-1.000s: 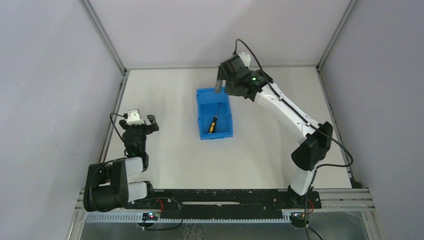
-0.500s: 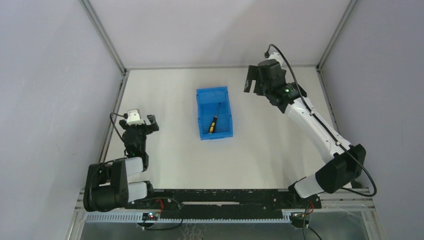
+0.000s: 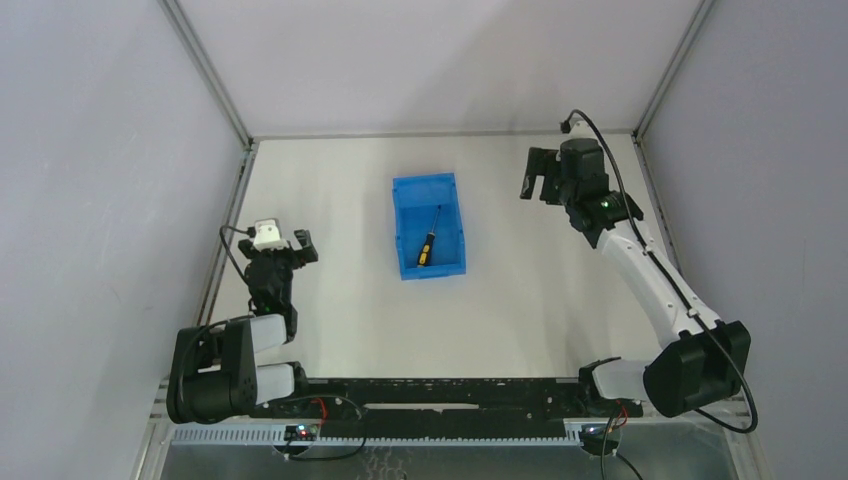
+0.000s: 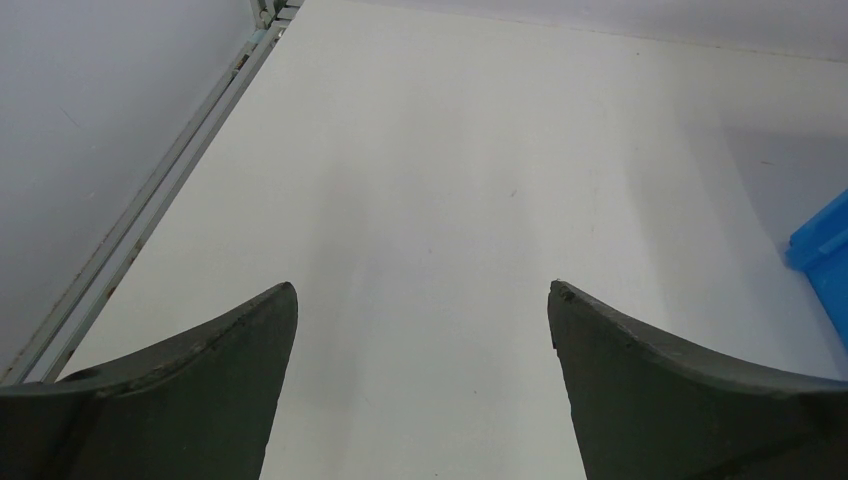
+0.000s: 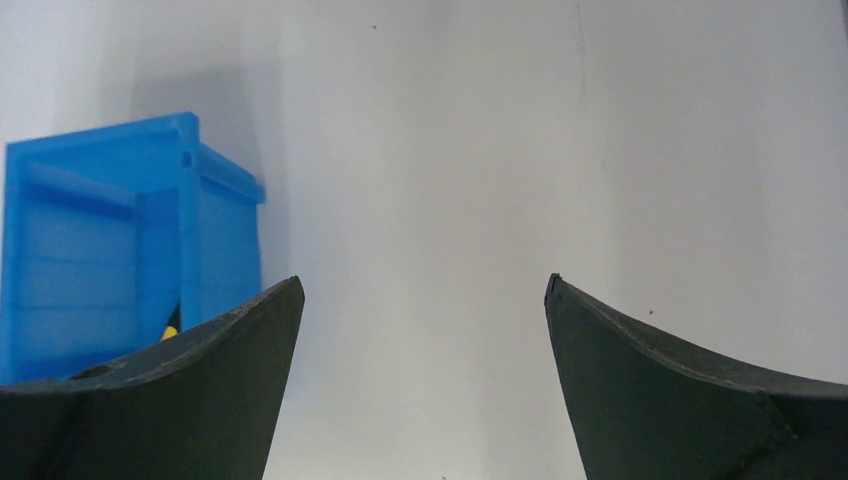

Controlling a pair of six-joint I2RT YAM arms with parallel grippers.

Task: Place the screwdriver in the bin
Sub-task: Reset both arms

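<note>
Left gripper [image 4: 421, 290] is resting with jaws spread, gripping nothing. The screwdriver [image 3: 427, 247] is lying inside the bin [image 3: 428, 182], so the task is appearing complete. The right gripper [image 3: 541, 186] is hovering spread and empty, well right of the bin.

Right wrist view: screwdriver [image 5: 171, 329] mostly hidden; bin [image 5: 100, 240] cut by left edge.
</note>
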